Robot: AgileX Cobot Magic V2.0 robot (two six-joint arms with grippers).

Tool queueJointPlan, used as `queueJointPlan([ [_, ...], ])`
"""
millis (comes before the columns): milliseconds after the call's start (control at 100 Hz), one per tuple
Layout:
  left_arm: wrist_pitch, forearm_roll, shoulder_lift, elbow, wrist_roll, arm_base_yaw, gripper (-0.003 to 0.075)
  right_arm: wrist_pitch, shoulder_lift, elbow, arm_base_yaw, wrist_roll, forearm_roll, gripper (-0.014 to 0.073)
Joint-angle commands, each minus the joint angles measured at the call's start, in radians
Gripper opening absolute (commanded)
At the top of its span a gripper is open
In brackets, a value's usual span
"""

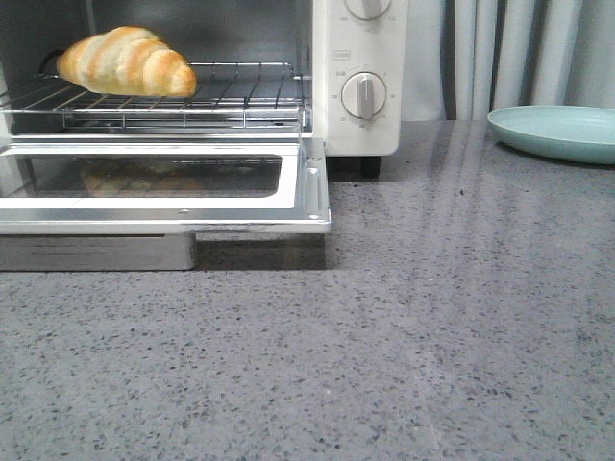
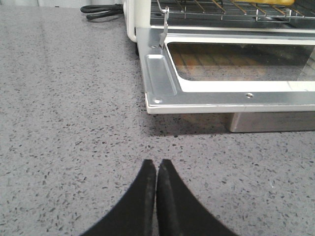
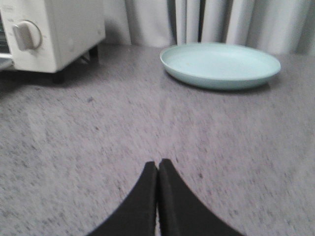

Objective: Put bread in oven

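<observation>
My left fingers and right fingers are pressed together, empty over the bench, while the bread lies on the oven rack, where closing the dropped door clumsily could jolt it.

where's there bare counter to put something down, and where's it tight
Widest bare patch: the grey counter in front of the oven, running right toward the light green plate. Also free is the strip between the oven's side and that plate. Tight: the open door overhangs the left counter, and the bread occupies the left of the wire rack.
</observation>
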Motion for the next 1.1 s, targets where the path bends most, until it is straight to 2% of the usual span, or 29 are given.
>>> queueJointPlan([
  [0,-0.048,-0.016,-0.029,0.026,-0.003,0.002,-0.0021,0.016,0.011,0.011,-0.022,0.0,0.011,-0.005],
  [110,-0.048,-0.016,-0.029,0.026,-0.003,0.002,-0.0021,0.14,-0.025,0.011,-0.031,0.0,0.011,-0.005],
  [240,-0.048,-0.016,-0.029,0.026,-0.003,0.002,-0.0021,0.175,-0.104,0.013,-0.038,0.0,0.009,-0.005],
  [1090,-0.048,-0.016,-0.029,0.026,-0.003,0.002,-0.0021,0.169,-0.106,0.013,-0.038,-0.015,0.005,-0.005],
])
